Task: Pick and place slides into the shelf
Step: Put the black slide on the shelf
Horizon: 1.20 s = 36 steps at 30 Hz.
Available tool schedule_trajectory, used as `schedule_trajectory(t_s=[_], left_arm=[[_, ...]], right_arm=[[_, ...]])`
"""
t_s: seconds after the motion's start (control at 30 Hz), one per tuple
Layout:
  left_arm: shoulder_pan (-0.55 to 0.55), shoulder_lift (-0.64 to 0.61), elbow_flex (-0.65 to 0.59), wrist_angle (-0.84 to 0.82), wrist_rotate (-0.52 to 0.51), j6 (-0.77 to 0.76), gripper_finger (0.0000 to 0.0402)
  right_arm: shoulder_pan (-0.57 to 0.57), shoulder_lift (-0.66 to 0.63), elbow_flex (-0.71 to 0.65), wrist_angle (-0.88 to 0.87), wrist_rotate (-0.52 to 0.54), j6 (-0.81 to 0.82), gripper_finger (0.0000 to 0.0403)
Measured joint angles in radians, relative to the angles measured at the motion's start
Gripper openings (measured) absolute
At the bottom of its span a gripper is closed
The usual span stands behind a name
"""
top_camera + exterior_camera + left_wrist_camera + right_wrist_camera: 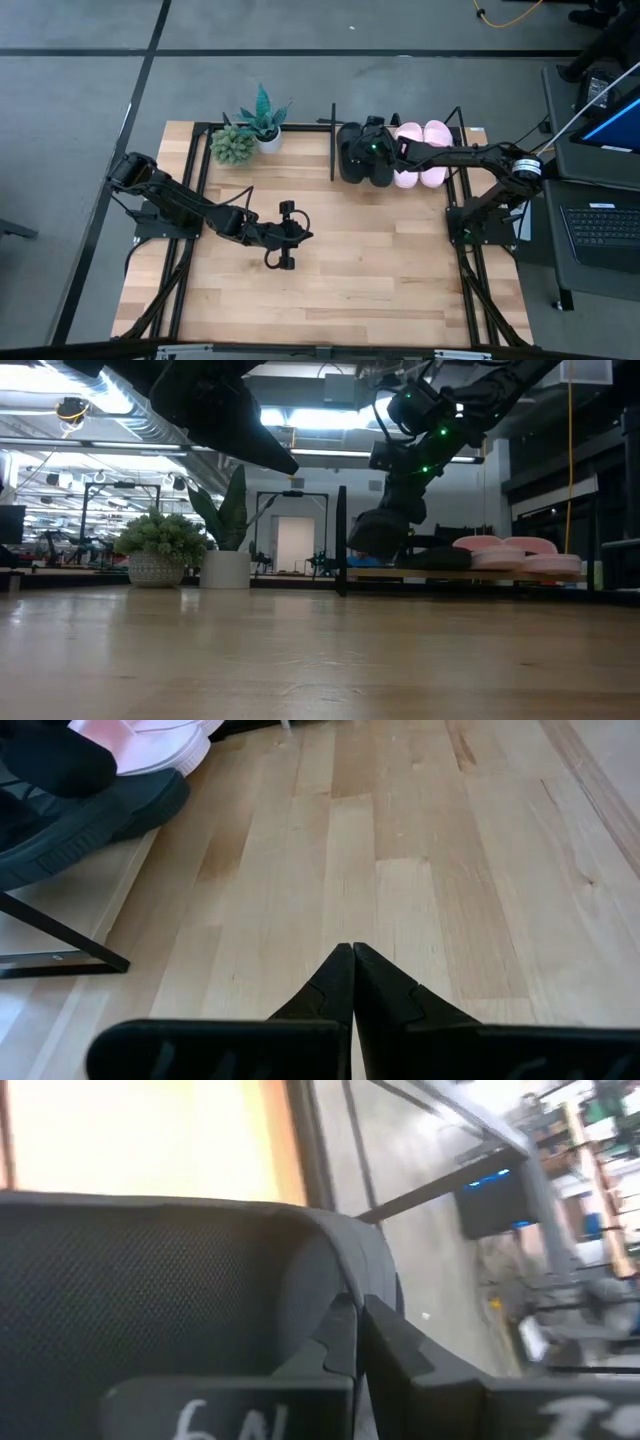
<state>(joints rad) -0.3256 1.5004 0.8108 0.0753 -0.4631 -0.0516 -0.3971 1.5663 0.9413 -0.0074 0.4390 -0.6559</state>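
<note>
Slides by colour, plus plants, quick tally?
Pale pink slides: 2, side by side on the shelf.
Black slides: 2, at the shelf's left part; right gripper is shut on the strap of one of them.
Potted plants: 2, left of the shelf.
Total: 6 things, 4 of them slides. Left gripper is shut, holding nothing, over mid-table.

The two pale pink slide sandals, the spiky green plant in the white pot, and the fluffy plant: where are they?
Pale pink slide sandals (pixel 421 155), high view, on the strap tops.
Spiky green plant in white pot (pixel 264 112), high view, on its leaves.
Fluffy green plant (pixel 157 537), low view, on its foliage.
</note>
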Motion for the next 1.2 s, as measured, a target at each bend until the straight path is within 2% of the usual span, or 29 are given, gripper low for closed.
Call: schedule_trajectory(t_s=[0.1, 0.57, 1.2], left_arm=[[0.000, 0.000, 0.000, 0.000, 0.000, 0.000, 0.0000], [0.000, 0.000, 0.000, 0.000, 0.000, 0.000, 0.0000], [0.000, 0.000, 0.000, -0.010, 0.000, 0.001, 0.0000]], right_arm=[[-0.008, 0.003, 0.000, -0.005, -0.030, 0.023, 0.0008], [-0.028, 0.073, 0.001, 0.021, -0.043, 0.021, 0.0008], [-0.040, 0.099, 0.001, 0.076, -0.029, -0.085, 0.0011]])
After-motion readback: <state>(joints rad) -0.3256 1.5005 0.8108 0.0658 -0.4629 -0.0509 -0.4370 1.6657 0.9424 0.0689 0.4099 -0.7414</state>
